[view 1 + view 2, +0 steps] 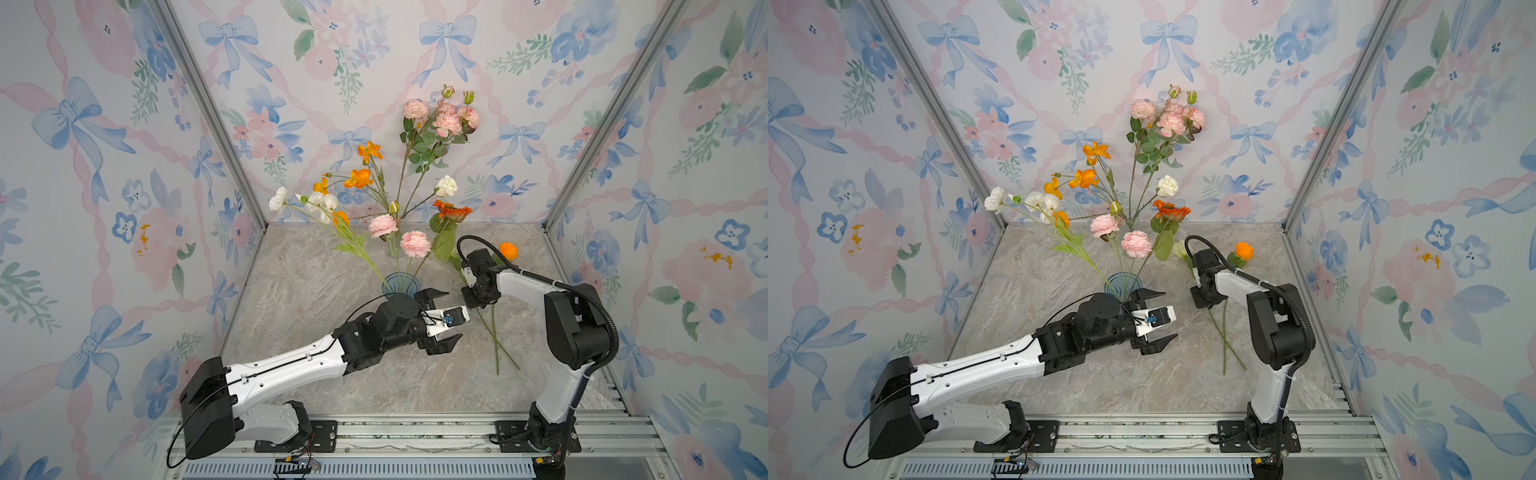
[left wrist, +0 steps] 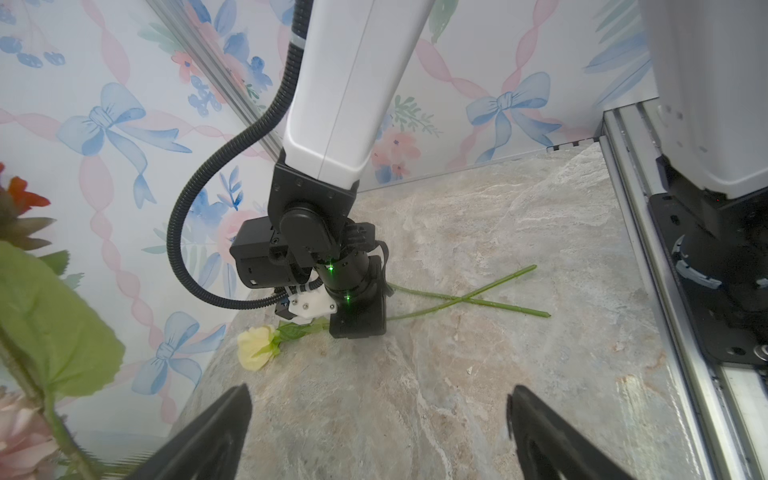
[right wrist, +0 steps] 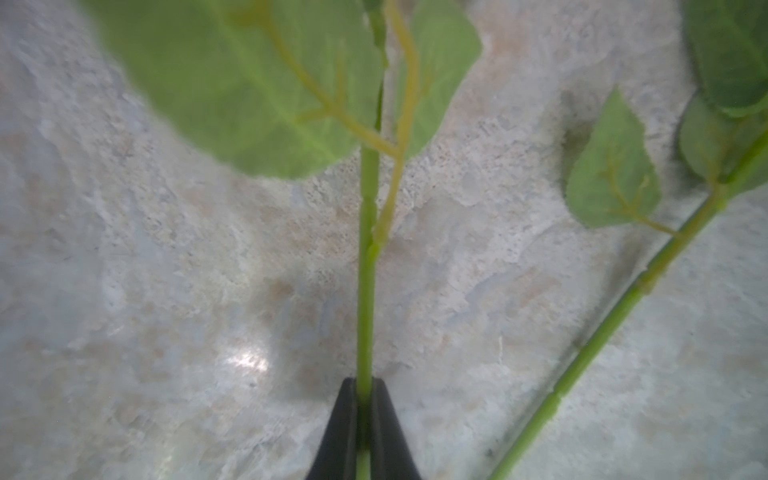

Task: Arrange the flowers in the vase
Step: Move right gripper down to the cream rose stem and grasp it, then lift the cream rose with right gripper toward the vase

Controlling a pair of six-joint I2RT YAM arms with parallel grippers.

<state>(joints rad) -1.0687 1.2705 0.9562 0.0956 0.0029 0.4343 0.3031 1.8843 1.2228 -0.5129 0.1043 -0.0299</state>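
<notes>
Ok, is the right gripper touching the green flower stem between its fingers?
Touching. The right wrist view shows the right gripper closed on the green flower stem, both black fingers pressed against it with no gap on either side.

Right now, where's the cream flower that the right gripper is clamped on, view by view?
In a top view: cream flower, stem only, right of centre.
In a top view: bloom right of the vase.
Left wrist: bloom beyond the open left gripper.
Right wrist: stem pinched in the right gripper.
Shared landmark: the orange flower's stem alongside.
</notes>
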